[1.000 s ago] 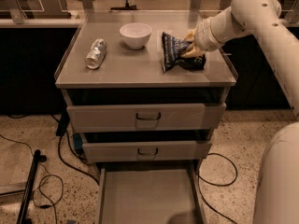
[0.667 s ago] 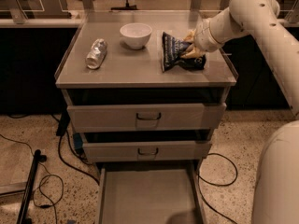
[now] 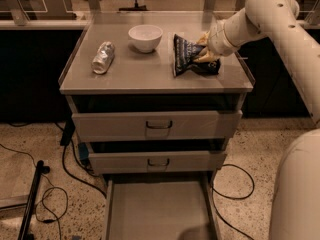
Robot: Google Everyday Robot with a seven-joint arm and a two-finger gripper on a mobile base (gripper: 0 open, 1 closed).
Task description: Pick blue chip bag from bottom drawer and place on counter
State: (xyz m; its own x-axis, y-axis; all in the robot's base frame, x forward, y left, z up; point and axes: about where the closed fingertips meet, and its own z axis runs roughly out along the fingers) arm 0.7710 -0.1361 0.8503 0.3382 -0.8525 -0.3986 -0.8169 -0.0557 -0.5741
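The blue chip bag [image 3: 186, 55] stands crumpled on the right part of the counter [image 3: 145, 74], its lower edge touching the grey top. My gripper [image 3: 203, 49] reaches in from the right and is opening at the bag's right end, with yellowish fingertips [image 3: 203, 37] above and below the foil. The bottom drawer [image 3: 157, 206] is pulled out at the foot of the cabinet, and its flat grey floor holds nothing that I can see.
A white bowl [image 3: 145, 37] sits just left of the bag, and a crushed silver can [image 3: 103, 57] lies further left. The two upper drawers [image 3: 158, 125] are slightly open. Cables [image 3: 55, 194] trail on the floor to the left. My white base [image 3: 297, 194] fills the lower right.
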